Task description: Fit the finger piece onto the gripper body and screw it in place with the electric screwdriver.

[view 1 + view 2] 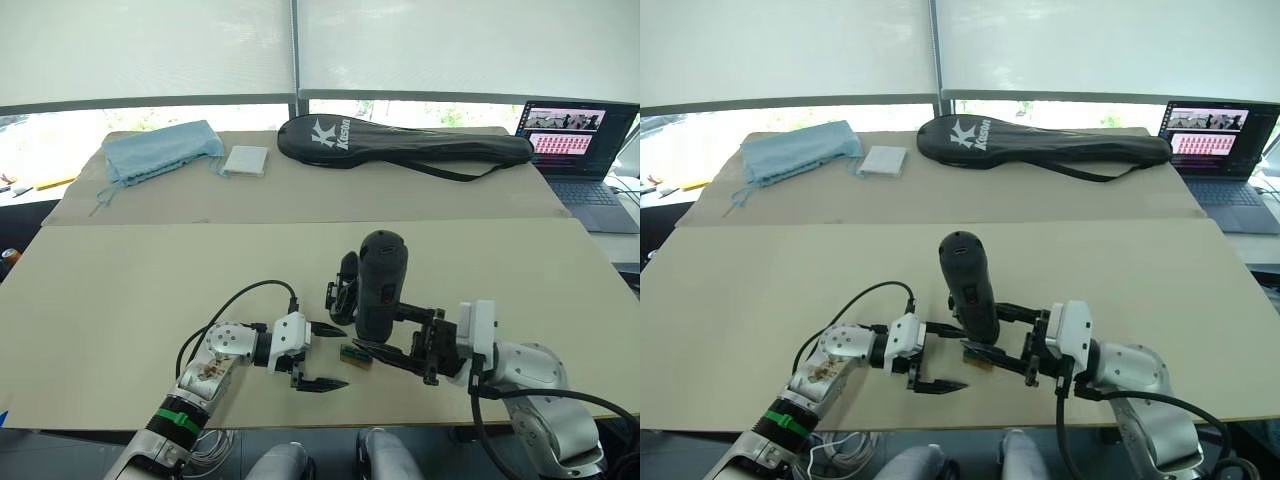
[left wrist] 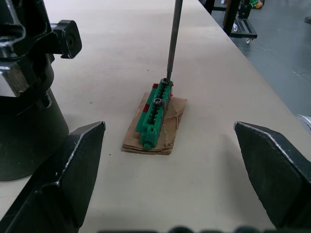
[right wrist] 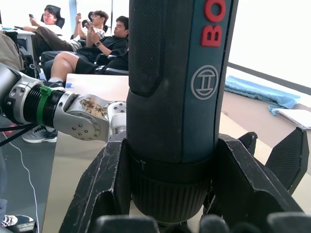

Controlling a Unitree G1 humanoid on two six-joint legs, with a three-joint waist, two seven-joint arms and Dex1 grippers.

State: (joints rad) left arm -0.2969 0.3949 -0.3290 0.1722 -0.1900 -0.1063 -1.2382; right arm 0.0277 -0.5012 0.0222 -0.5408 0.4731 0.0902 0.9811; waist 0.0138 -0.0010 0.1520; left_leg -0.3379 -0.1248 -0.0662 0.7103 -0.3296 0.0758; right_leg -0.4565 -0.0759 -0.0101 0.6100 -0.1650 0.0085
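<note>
Two grippers worked at the near edge of the table [image 1: 120, 290]. Nearest, the left gripper [image 1: 322, 356] hung with its jaws spread wide and empty, either side of a small green screw holder [image 2: 154, 114] resting on a scrap of cardboard [image 2: 171, 127]. The right gripper [image 1: 392, 352] was clamped around the lower barrel of the electric screwdriver [image 1: 380, 283], holding it upright with its thin metal bit [image 2: 173, 39] down on the holder's far end. That tool looked heavy, rigid and top-loaded, so a low grip near the collar seemed wise; its smooth barrel might slip. Just behind stood the gripper body [image 1: 343, 288], likely light, stiff plastic, best pinched at its round base. I could not make out the finger piece. Farther back lay a racket bag [image 1: 400, 142], blue cloth [image 1: 160, 152] and laptop [image 1: 575, 140].
</note>
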